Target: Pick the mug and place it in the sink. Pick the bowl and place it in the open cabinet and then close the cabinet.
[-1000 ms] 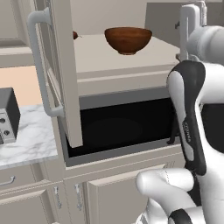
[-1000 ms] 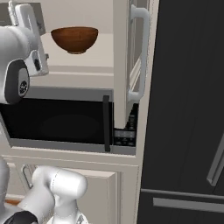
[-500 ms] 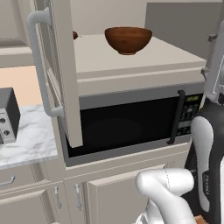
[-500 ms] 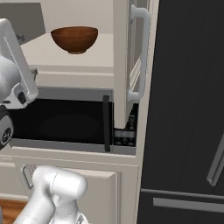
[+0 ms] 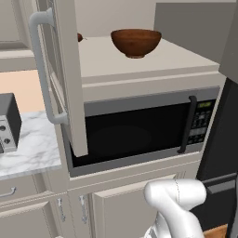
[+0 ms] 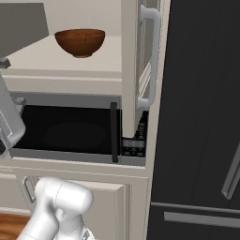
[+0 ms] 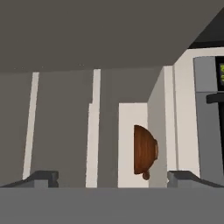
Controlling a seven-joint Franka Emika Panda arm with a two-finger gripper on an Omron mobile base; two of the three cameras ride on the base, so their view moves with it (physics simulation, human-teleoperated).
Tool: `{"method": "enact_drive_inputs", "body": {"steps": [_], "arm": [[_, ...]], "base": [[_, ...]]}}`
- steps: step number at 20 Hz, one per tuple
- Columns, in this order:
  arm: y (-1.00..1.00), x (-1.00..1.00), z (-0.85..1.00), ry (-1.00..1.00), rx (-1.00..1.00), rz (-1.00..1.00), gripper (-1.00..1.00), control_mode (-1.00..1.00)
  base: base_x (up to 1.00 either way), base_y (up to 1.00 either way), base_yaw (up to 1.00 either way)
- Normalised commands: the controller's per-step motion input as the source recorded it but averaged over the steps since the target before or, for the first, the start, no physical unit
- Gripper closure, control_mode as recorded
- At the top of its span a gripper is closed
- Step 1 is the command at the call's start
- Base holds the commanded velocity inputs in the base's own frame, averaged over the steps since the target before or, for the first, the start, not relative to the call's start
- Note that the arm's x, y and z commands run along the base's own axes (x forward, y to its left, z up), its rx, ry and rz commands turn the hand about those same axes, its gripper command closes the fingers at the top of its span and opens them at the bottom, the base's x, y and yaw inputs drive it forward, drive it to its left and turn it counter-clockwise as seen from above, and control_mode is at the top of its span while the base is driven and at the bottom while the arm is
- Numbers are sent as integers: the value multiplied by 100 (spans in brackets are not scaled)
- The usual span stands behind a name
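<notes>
Left base view: arm has swung away, bowl (image 5: 135, 42) unmoved in cabinet (image 5: 65, 74).

A black microwave (image 5: 139, 128) is built into beige cabinetry, its handle and keypad on the right. To its left, a white marble counter (image 5: 30, 151) carries a grey toaster (image 5: 8, 123) against a peach wall (image 5: 18, 90). Beige lower cabinets (image 5: 121, 202) with small silver handles run beneath. To the right stands a tall black fridge (image 6: 201, 117). A strip of wooden floor (image 6: 11, 226) shows below.
</notes>
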Motion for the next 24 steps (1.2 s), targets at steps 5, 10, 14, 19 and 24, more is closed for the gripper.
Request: {"method": "enact_drive_inputs", "body": {"steps": [5,10,14,19,24], "arm": [[-2,-54,-4,3,5,0,-100,-100],[-15,-15,0,18,6,0,-100,-100],[-47,-31,-1,18,9,0,-100,-100],[-47,-37,-6,2,3,0,-100,-100],[-38,-19,-10,0,0,0,-100,-100]], "base": [[0,0,0],[0,0,0],[0,0,0],[0,0,0],[0,0,0]]}}
